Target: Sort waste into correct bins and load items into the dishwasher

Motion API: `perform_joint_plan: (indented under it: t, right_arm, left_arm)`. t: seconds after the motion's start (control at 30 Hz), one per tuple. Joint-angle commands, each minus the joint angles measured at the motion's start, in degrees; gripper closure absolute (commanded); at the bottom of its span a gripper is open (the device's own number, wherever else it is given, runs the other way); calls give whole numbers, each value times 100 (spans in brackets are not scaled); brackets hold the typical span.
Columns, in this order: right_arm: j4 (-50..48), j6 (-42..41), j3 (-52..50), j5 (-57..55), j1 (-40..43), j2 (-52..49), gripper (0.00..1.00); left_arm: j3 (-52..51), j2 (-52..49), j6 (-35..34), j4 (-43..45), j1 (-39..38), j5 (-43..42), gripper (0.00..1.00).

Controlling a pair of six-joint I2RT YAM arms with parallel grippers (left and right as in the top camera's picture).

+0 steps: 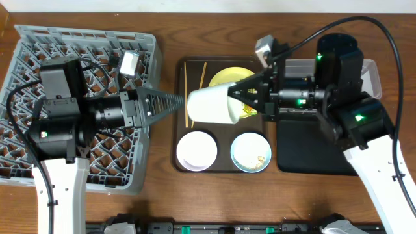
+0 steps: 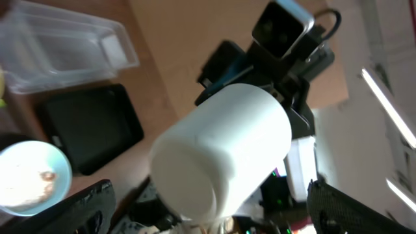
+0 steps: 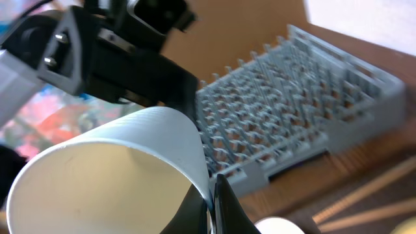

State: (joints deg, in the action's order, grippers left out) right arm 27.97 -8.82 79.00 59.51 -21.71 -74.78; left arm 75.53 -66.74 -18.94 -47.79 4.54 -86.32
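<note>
- Nearest the arm bases, a round white bowl (image 1: 197, 149) and a round light blue bowl (image 1: 251, 153) sit side by side on the dark brown serving tray (image 1: 224, 138). The blue one has beige rice-like crumbs (image 1: 257, 159) in it. Neither bowl is loaded yet.
- To their right, the shallow black rectangular tray (image 1: 305, 155) lies under the right arm.
- Above the serving tray, a white paper cup (image 1: 211, 104) hangs on its side in the air. The right gripper (image 1: 230, 96) pinches its rim, with one finger (image 3: 220, 201) inside the mouth. Its base faces left.
- Facing that base, the left gripper (image 1: 179, 103) has its fingers (image 2: 84, 205) spread wide, one on each side of the cup's line. They appear clear of the cup.
- This looks like a hand-over on the way to the large grey plastic dish rack (image 1: 39, 45) under the left arm. Next, the left fingers likely need to straddle the cup body and close before the right lets go.
- Farther back, a round yellow plate (image 1: 227, 75) and thin wooden chopsticks (image 1: 185, 91) rest on the serving tray.
- Farthest, a clear plastic tub (image 1: 372, 68).
</note>
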Motion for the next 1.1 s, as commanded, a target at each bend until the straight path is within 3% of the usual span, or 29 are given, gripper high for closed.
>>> perform_joint_plan:
  t: [0.0, 0.17, 0.37, 0.43, 0.53, 0.83, 0.97, 1.07]
  right_arm:
    - [-321, -275, 13, 289, -282, -164, 99]
    - [-839, -450, 11, 223, -625, -466, 99]
    - [-1176, -595, 13, 199, -643, -632, 99]
    - [-1224, -595, 11, 151, -645, -634, 99]
    - [-1257, -595, 13, 118, -647, -634, 99]
    - [-1272, -662, 13, -57, -638, -634, 99]
    - [-1209, -658, 13, -59, -638, -634, 82]
    - [-1126, -658, 13, -234, -638, -634, 68]
  left_arm:
    - [72, 83, 177, -7, -197, -380, 13]
    - [72, 107, 173, -9, -420, -382, 24]
    - [72, 175, 173, -11, -452, -382, 25]
    - [72, 219, 173, -9, -452, -382, 19]
    - [72, 245, 173, -9, -452, -382, 18]
    - [72, 256, 175, -4, -450, -380, 31]
    - [72, 256, 177, 44, -450, -109, 35]
    - [72, 258, 177, 37, -450, 667, 35]
